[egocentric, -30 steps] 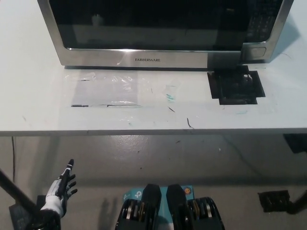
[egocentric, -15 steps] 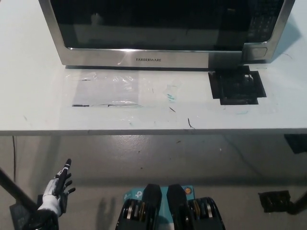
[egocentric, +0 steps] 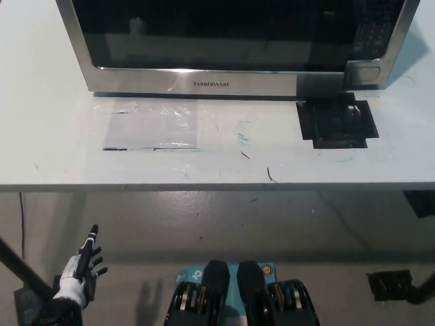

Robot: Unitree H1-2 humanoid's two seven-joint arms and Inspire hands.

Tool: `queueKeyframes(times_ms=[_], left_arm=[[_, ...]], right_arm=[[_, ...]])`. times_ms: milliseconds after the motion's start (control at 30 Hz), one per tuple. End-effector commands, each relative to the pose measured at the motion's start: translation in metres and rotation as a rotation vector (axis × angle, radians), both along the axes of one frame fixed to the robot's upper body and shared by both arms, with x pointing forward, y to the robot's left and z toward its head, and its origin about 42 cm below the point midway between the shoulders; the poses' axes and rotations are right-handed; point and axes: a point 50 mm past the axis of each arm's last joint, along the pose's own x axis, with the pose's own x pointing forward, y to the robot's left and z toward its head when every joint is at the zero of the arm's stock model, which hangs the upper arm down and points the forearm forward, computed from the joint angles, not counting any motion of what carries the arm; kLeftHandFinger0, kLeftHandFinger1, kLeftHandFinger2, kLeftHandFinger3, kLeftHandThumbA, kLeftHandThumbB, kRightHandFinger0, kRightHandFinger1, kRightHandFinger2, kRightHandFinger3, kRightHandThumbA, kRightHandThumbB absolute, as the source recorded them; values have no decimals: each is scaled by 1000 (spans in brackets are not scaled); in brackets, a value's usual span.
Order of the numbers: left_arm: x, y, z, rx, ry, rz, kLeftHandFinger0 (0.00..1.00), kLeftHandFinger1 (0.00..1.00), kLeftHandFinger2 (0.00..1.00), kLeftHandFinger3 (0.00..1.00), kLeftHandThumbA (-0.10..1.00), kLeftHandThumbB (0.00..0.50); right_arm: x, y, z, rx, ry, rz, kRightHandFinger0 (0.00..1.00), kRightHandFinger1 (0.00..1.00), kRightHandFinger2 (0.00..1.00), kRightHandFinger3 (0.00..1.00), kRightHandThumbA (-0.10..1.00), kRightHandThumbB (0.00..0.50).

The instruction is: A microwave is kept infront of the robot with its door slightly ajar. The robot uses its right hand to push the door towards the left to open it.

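A stainless microwave [egocentric: 234, 44] stands at the back of the white table [egocentric: 54, 149]. Its dark glass door [egocentric: 204, 34] spans most of the front, with the brand strip along the bottom edge. The control panel [egocentric: 372, 30] is at the right end, and the door's right edge stands slightly out from it. My white left hand [egocentric: 83, 268] hangs low at the lower left, below the table edge, fingers spread and holding nothing. My right hand is out of the picture.
A clear plastic sheet [egocentric: 153, 125] lies taped on the table before the microwave. A black taped patch [egocentric: 338, 123] sits at the right under the control panel. Grey floor shows below the table's front edge [egocentric: 217, 185].
My left hand has stayed almost still at the picture's bottom. The view has shifted slightly. The microwave door stands as before.
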Motion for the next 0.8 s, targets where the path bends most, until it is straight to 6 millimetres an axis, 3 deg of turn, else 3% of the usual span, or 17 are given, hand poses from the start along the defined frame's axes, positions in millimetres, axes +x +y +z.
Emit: queueKeyframes(times_ms=[0,33,67,167,233,433,467,533,567,600,667,700,767], left_arm=[[5,9,9,57,-24,-24,973,1000,1000,1000,874,12],[5,9,9,57,-24,-24,976,1000,1000,1000,876,13],[5,9,8,-35,-29,25,996,1000,1000,1000,767,33],[6,9,9,78,-27,-33,1000,1000,1000,1000,879,12],[6,8,9,54,-14,-20,1000,1000,1000,1000,862,9],[3,8,7,71,-7,-37,1000,1000,1000,1000,874,5],[3,7,6,18,-18,6,997,1000,1000,1000,780,9],[1,4,5,11,-18,8,989,1000,1000,1000,774,7],[1,4,5,6,-17,13,848,1000,1000,1000,765,18],[2,4,5,-2,-15,21,781,1000,1000,1000,757,15],[2,4,5,22,-6,6,914,1000,1000,1000,778,13],[2,4,5,22,-6,6,915,1000,1000,1000,780,13],[2,4,6,-15,-20,22,822,1000,1000,1000,746,10]], right_arm=[[21,25,26,-56,-65,89,417,591,656,848,400,131],[21,25,26,-57,-65,89,416,590,655,847,400,130],[30,35,28,-62,-69,119,400,584,658,842,408,137],[40,45,29,-79,-73,138,385,566,653,850,429,153],[54,59,32,-64,-73,174,379,569,634,834,431,148],[72,75,33,-42,-67,228,386,574,651,844,419,150],[81,82,35,-34,-73,250,354,556,646,854,389,127],[92,88,35,-29,-68,266,357,555,637,853,375,126],[97,91,36,-25,-67,273,365,557,635,848,366,118],[103,95,37,-20,-66,284,369,558,633,845,362,118],[115,103,39,-12,-55,307,375,560,642,846,371,125],[115,103,39,-12,-56,307,376,560,644,846,373,125],[130,113,44,-4,-45,318,323,520,624,858,358,130]])
